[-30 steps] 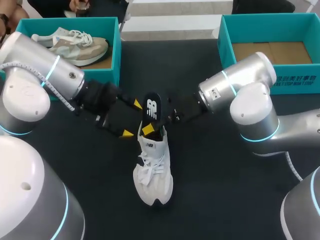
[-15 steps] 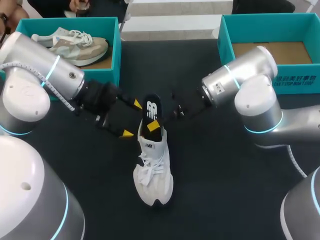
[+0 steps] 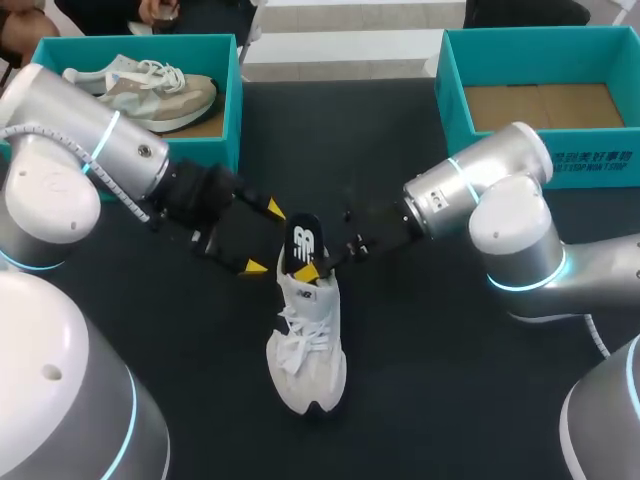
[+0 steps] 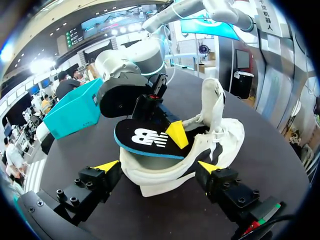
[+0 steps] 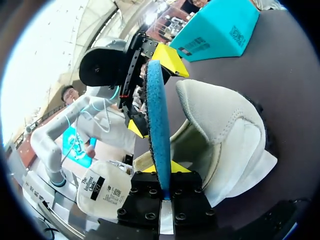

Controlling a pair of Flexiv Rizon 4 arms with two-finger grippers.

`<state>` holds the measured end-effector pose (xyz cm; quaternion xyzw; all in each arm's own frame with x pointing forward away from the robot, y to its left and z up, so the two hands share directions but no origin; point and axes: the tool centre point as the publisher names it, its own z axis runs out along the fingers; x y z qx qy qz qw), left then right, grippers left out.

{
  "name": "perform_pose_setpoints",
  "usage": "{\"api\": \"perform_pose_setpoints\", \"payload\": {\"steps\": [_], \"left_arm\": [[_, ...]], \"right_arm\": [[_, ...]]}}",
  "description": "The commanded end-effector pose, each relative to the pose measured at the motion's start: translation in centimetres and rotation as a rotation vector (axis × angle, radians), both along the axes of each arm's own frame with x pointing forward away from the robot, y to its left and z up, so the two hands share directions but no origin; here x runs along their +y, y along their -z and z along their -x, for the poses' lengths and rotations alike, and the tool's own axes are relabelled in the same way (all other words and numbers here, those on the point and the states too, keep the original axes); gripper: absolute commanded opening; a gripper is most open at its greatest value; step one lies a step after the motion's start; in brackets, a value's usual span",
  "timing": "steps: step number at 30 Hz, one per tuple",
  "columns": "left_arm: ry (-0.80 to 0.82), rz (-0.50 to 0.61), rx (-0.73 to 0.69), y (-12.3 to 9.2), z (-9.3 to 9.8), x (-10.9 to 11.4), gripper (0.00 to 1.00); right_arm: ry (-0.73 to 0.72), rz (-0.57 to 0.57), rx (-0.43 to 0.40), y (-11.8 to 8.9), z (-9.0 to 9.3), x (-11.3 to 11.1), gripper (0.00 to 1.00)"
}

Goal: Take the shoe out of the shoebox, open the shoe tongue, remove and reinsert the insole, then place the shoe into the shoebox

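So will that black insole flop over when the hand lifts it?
Probably not much. The insole stands straight, edge-on, out of the right hand, so it seems fairly stiff. It looks thin, so it is likely light. Held at one end only, it may bend a little if pushed against the shoe.

You've got the shoe [image 3: 308, 340] mid-table [image 3: 420, 400], toe at the near edge, heel away. The insole [image 3: 303, 240] stands up out of the heel opening, pinched by your right gripper [image 3: 313, 268] reaching in from the right. Your left gripper [image 3: 265, 237] sits just left of the heel, fingers spread apart. Left shoebox [image 3: 230, 110] back-left, second shoe [image 3: 140, 85] inside; right shoebox [image 3: 450, 80] back-right.
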<state>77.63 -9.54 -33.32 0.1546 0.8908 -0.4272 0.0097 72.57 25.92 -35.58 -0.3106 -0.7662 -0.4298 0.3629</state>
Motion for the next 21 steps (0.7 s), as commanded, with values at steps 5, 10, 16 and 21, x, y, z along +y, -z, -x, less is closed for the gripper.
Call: {"api": "perform_pose_setpoints", "payload": {"steps": [5, 10, 16, 21], "left_arm": [[-0.002, -0.004, -0.001, 0.0, 0.1, -0.1, 1.0], [-0.002, -0.004, -0.001, 0.0, 0.1, -0.1, 1.0], [-0.002, -0.004, -0.001, 0.0, 0.1, -0.1, 1.0], [-0.002, -0.004, -0.001, 0.0, 0.1, -0.1, 1.0]], "right_arm": [[0.007, 0.043, -0.043, -1.7, -0.1, 0.1, 0.18], [-0.01, 0.055, -0.065, -2.5, -0.8, 0.2, 0.24], [-0.026, 0.06, -0.082, -2.7, -1.9, -0.2, 0.25], [-0.042, 0.058, -0.091, -2.6, -3.0, -0.7, 0.23]]}}
